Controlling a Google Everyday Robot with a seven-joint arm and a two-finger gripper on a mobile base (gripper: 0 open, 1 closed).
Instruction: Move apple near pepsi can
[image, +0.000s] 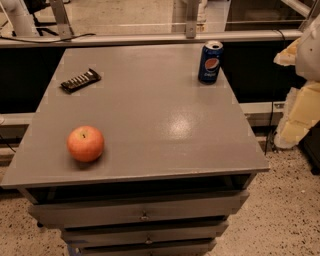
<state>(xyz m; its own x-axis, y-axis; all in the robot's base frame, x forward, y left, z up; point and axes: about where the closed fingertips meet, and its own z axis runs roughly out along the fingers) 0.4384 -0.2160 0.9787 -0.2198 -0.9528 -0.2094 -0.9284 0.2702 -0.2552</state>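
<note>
The red-orange apple (85, 143) sits on the grey table top (150, 110) near the front left corner. The dark blue pepsi can (210, 62) stands upright near the back right corner, far from the apple. My gripper (296, 117) shows as pale cream-coloured parts at the right edge of the view. It is off the table's right side, level with its middle, far from the apple and holding nothing I can see.
A flat dark snack bar (80, 80) lies at the back left of the table. Drawers (142, 214) sit under the front edge. A rail (150, 38) runs behind the table. The floor (285, 210) is speckled.
</note>
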